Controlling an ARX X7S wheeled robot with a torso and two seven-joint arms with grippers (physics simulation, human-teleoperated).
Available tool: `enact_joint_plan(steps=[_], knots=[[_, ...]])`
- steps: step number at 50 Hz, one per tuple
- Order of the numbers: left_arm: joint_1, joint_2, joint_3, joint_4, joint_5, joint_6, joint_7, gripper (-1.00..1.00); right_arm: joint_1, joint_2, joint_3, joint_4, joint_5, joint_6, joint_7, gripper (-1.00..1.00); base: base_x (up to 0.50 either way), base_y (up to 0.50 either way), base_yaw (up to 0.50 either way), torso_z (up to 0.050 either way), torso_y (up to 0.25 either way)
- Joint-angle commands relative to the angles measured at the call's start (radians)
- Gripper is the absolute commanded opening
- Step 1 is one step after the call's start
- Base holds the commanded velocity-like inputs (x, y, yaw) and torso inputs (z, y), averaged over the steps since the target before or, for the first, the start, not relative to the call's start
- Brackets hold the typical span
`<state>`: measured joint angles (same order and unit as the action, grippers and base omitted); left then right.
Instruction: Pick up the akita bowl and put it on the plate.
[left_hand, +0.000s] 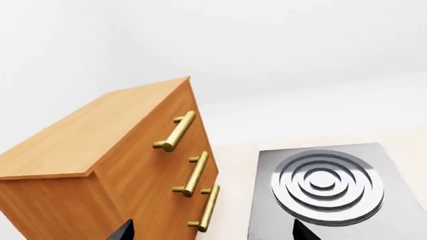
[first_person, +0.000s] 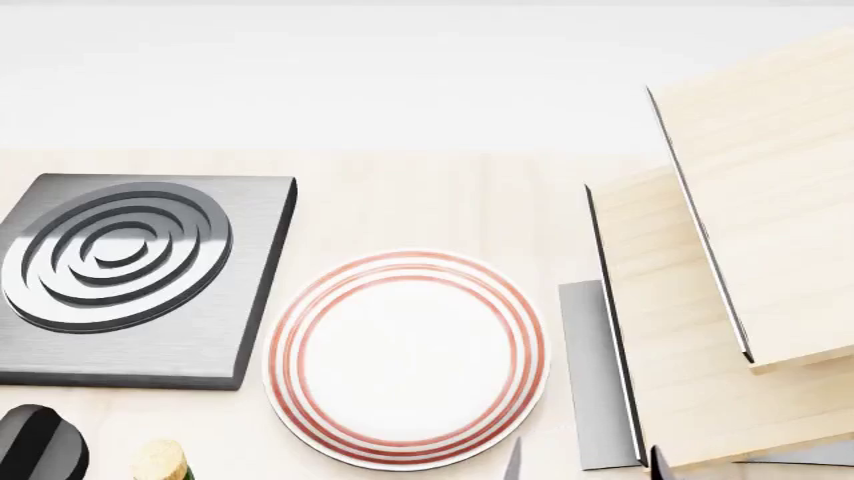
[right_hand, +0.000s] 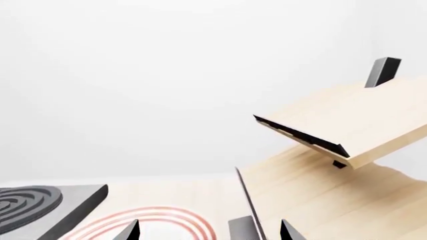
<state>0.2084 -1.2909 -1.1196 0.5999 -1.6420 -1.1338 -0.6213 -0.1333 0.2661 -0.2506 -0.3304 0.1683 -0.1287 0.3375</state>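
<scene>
The akita bowl is out of view in every frame. The plate (first_person: 407, 360), white with red rings round its rim, lies flat on the pale counter in the head view, and nothing is on it. Its rim (right_hand: 170, 220) also shows low in the right wrist view. My right gripper (right_hand: 210, 232) is open above the plate's right edge, with only its two dark fingertips (right_hand: 130, 231) showing and nothing between them. My left gripper (left_hand: 213, 232) is open too, its tips spread between a wooden cabinet and a burner, holding nothing.
A dark grey square burner (first_person: 134, 280) with raised rings lies left of the plate. A wooden drawer cabinet (left_hand: 107, 160) with brass handles stands beside the burner (left_hand: 327, 185). A pale wooden shelf rack (first_person: 721, 280) rises right of the plate. A cork-topped object (first_person: 160, 462) shows at the lower left.
</scene>
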Motion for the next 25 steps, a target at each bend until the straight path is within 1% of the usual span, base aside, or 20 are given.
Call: enact_joint_plan(steps=[1,7,13,20,24,25], knots=[[0.005,0.002,-0.055,-0.042,-0.112,-0.085,0.027,1.0,0.008,0.0,-0.011,0.018,-0.002,-0.002,0.002,1.0,0.0,0.0,0.0,0.0,0.0],[0.011,0.01,-0.053,-0.053,-0.098,-0.105,0.057,1.0,0.012,-0.001,-0.016,0.031,-0.003,-0.006,0.002,1.0,0.0,0.0,0.0,0.0,0.0],[0.01,0.001,-0.042,-0.075,-0.084,-0.097,0.065,1.0,0.016,-0.001,-0.022,0.038,-0.003,-0.003,0.003,1.0,0.0,0.0,0.0,0.0,0.0],[-0.012,0.018,-0.048,-0.124,-0.175,-0.052,0.076,1.0,0.02,-0.001,-0.027,0.049,-0.003,-0.005,0.004,1.0,0.0,0.0,0.0,0.0,0.0],[-0.015,0.03,-0.045,-0.153,-0.162,-0.038,0.072,1.0,0.023,0.0,-0.029,0.055,-0.003,-0.005,0.005,1.0,0.0,0.0,0.0,0.0,0.0],[-0.016,0.034,-0.045,-0.163,-0.182,-0.031,0.063,1.0,0.024,0.0,-0.03,0.056,-0.003,-0.006,0.004,1.0,0.0,0.0,0.0,0.0,0.0]])
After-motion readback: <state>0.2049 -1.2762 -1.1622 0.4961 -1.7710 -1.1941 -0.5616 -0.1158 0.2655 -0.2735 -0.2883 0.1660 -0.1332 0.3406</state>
